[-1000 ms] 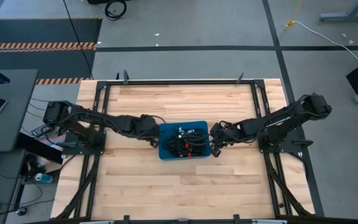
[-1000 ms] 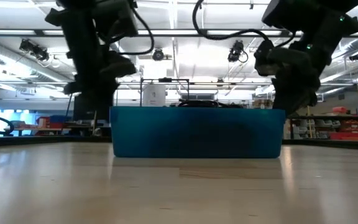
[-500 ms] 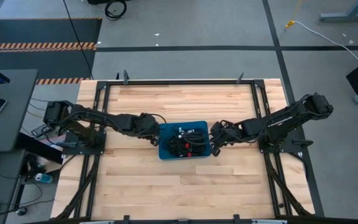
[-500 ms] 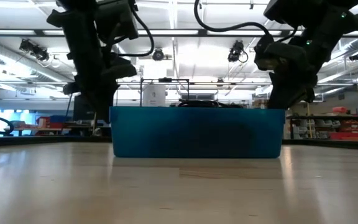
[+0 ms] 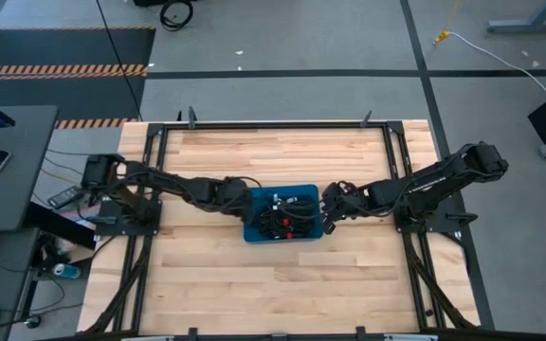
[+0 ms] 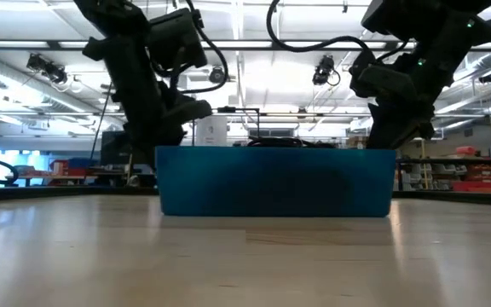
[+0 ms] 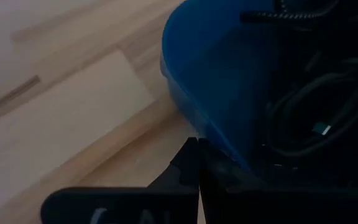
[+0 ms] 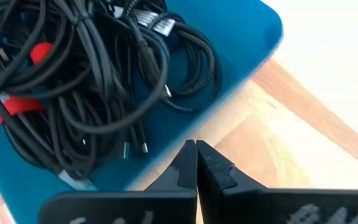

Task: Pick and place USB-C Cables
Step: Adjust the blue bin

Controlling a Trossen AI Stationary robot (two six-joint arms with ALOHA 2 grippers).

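Note:
A blue tray [image 5: 281,188] sits flat on the middle of the wooden table, also seen in the low view [image 6: 275,183]. A tangle of thin black USB-C cables [image 5: 287,216] lies in it, some bound with red ties [image 8: 39,53]. My left gripper [image 5: 245,199] is shut at the tray's left wall [image 7: 197,93]. My right gripper [image 5: 324,210] is shut just off the tray's right rim [image 8: 247,37], with the cables [image 8: 86,74] beyond its tips. My left gripper [image 7: 197,146] comes from the table's left, slanting down, and its shut fingertips stand against the outer face of the tray's left wall [image 7: 219,146]. The tray stays flat on the table. My right gripper [image 8: 196,149] has its shut tips at the tray's right edge; I cannot tell whether it touches.
Bare wood lies all around the tray, toward the near edge [image 5: 282,294] and the far edge [image 5: 282,152]. A black metal frame [image 5: 273,123] runs around the table. Cables reach slightly above the tray's rim in the low view [image 6: 271,141].
My left arm has swung toward the table's right, bringing its shut gripper up against the tray's left wall. The tray has slid a little toward the table's right, staying flat. My right gripper has stayed shut beside the tray.

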